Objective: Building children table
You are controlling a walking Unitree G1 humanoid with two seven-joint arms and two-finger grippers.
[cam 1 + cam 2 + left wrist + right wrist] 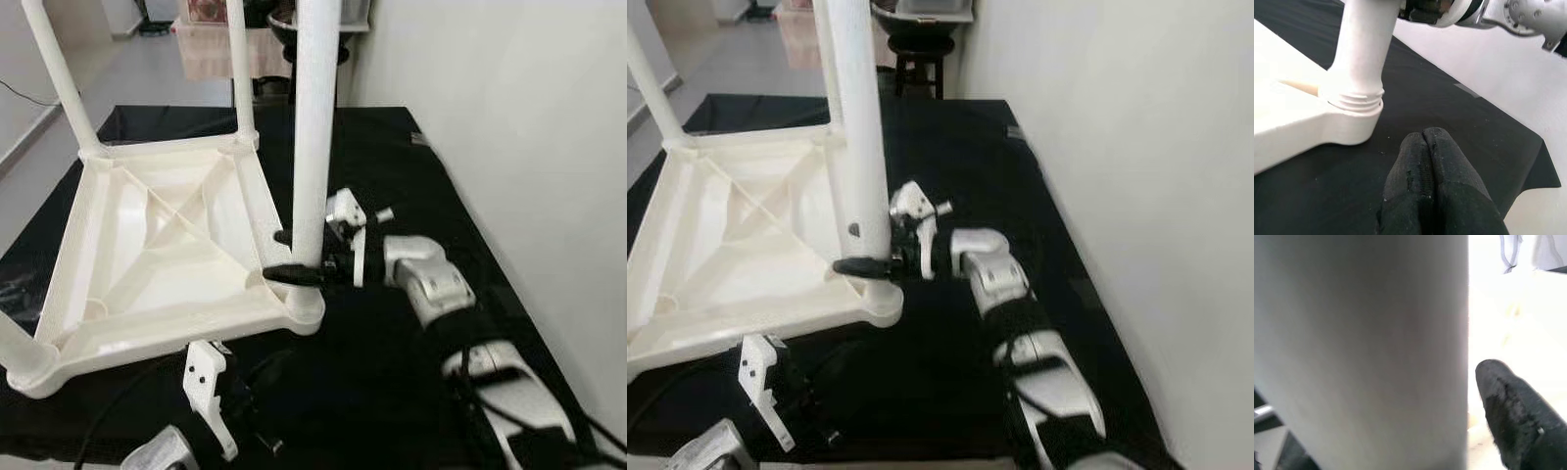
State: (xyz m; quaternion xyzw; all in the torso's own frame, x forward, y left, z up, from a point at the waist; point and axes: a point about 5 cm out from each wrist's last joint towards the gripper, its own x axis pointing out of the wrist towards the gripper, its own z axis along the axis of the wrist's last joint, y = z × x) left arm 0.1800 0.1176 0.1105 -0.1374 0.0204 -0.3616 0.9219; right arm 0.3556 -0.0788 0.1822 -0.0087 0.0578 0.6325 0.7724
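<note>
With legs already stood in the upturned tabletop (157, 245), the near leg (315, 137) is straddled by the open right pincer (294, 257) while threads remain exposed; the left pincer (1425, 166) is clenched empty.

Right end effector (294, 257) open around the leg, arm reaching inward; left end effector (1428, 142) low, fingers together.

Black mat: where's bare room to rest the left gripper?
Bare black mat lies between the upturned table top and the wall. Crowded at the near corner: right gripper stands open around the leg; left gripper waits below.
</note>
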